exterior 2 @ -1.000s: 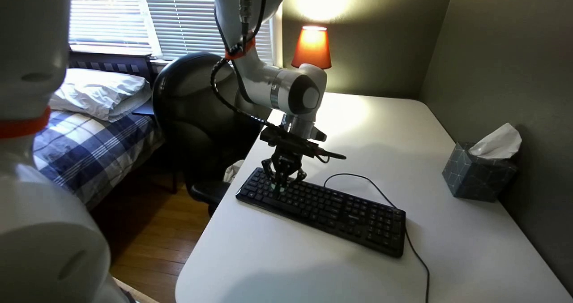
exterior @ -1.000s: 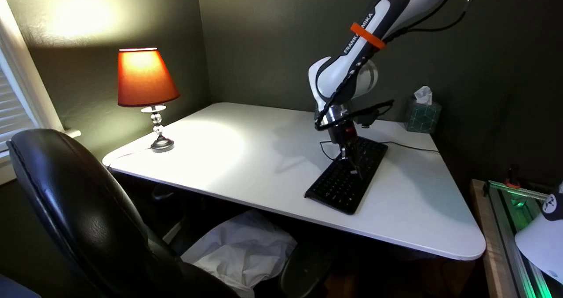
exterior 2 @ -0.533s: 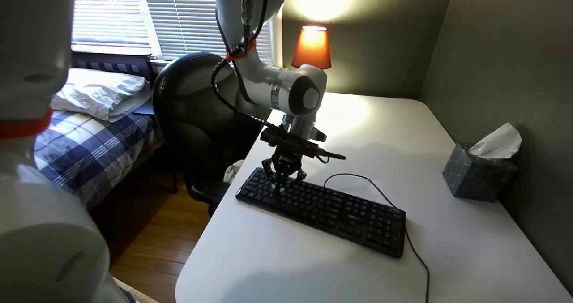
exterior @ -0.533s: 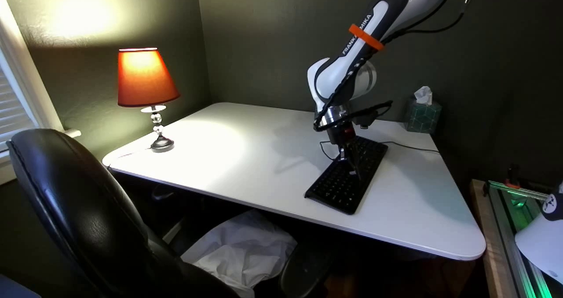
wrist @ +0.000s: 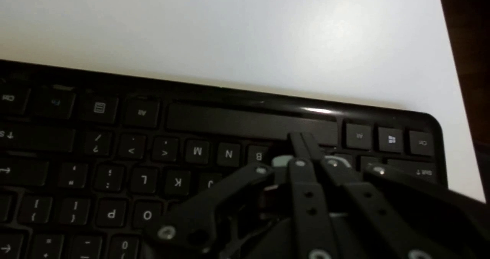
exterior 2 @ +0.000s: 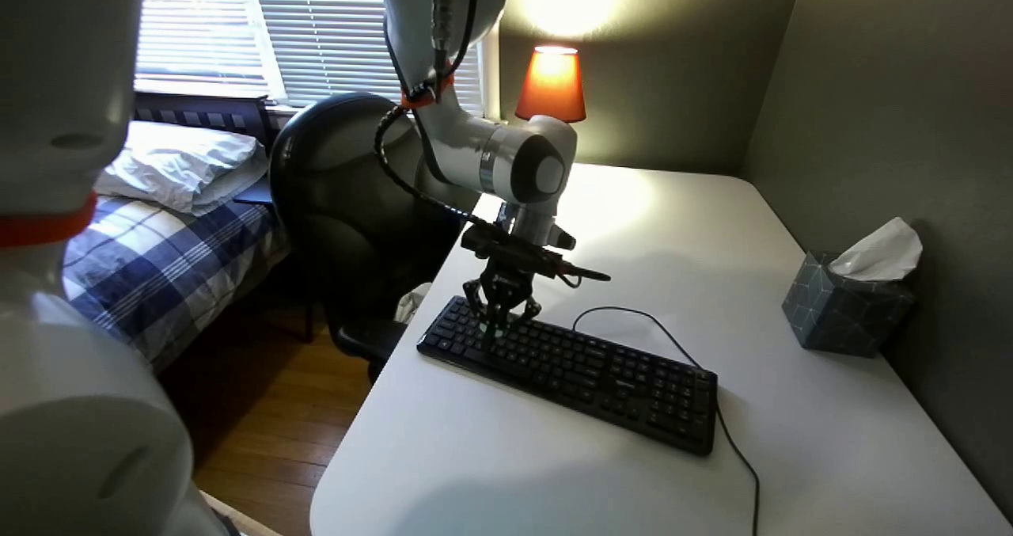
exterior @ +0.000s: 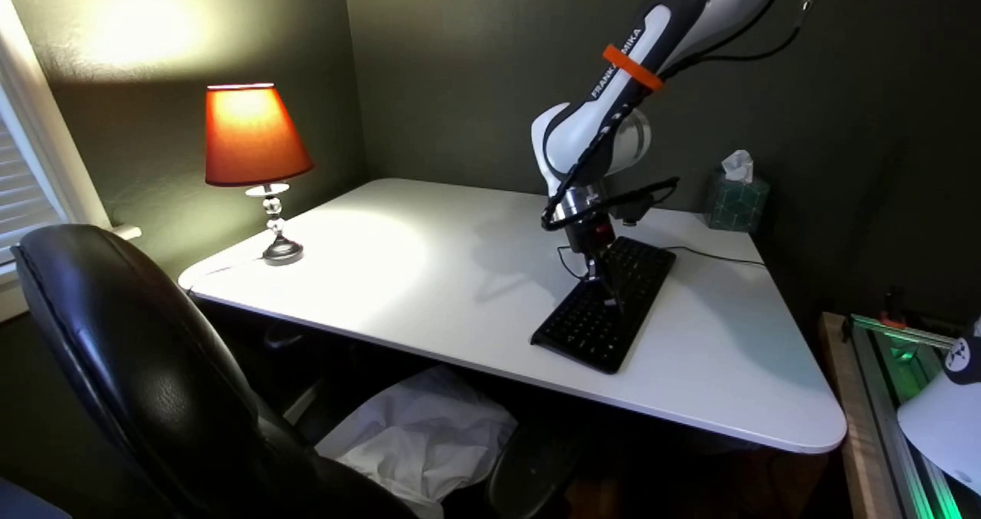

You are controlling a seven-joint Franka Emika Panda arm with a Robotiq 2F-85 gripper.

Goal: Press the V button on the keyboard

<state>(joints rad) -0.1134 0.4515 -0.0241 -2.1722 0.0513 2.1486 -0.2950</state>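
The black keyboard (exterior: 576, 333) lies on the white desk, and it also shows in an exterior view (exterior 2: 609, 385) and the wrist view (wrist: 132, 152). My gripper (wrist: 301, 136) is shut and empty, its two fingertips pressed together, pointing down over the keyboard's letter keys. In the wrist view the tips overlap the lower edge of the space bar (wrist: 245, 123), just right of the B key (wrist: 257, 155). The V key is hidden behind the fingers. The gripper also shows low over the keys in both exterior views (exterior: 619, 304) (exterior 2: 491, 338). Whether the tips touch a key I cannot tell.
A lit lamp (exterior: 257, 139) stands at the desk's far end. A tissue box (exterior 2: 847, 306) stands near the wall. The keyboard cable (exterior 2: 748, 465) runs across the desk (exterior: 460, 235). A black office chair (exterior 2: 340, 219) stands beside the desk.
The arm and shut gripper have shifted slightly, a little to the left in an exterior view. The fingers stay shut and low over the keyboard, which has not moved.
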